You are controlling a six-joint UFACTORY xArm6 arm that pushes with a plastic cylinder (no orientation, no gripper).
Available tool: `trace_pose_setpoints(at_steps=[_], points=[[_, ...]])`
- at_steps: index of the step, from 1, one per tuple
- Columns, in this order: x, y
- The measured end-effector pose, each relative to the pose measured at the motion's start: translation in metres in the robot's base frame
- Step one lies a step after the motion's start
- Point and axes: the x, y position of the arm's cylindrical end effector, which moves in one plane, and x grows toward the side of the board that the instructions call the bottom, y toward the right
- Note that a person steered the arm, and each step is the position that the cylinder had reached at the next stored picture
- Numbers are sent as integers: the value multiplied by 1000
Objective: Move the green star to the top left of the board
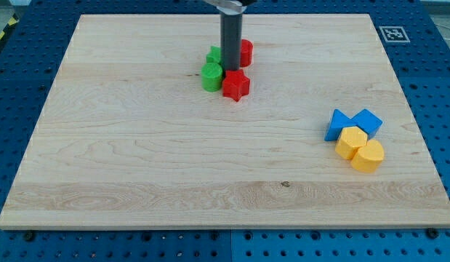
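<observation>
The wooden board (137,167) fills most of the view, lying on a blue perforated counter (435,87); a small black-and-white marker tag (392,33) sits at the board's top right corner. The dark rod (231,36) comes down from the view's top edge, about at the centre; there is no pincer on this arm, so no open or closed state can be told. My tip (231,69) stands in the middle of a tight cluster of four blocks in the board's upper middle part. The red star (236,85) lies just below the tip, touching the green cylinder (211,76) on its left; the green star (215,55) lies just above that cylinder, at the rod's left side and partly hidden by it; a red block (246,52), its shape unclear, shows at the rod's right. Well apart, near the board's right edge, two blue blocks (353,123) sit side by side, with a yellow hexagon-like block (351,143) and a yellow rounded block (368,156) touching them from below.
</observation>
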Motion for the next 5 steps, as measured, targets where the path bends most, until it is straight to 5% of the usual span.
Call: trace_pose_setpoints(at_steps=[2,5], points=[[-13,-20],[-33,26]])
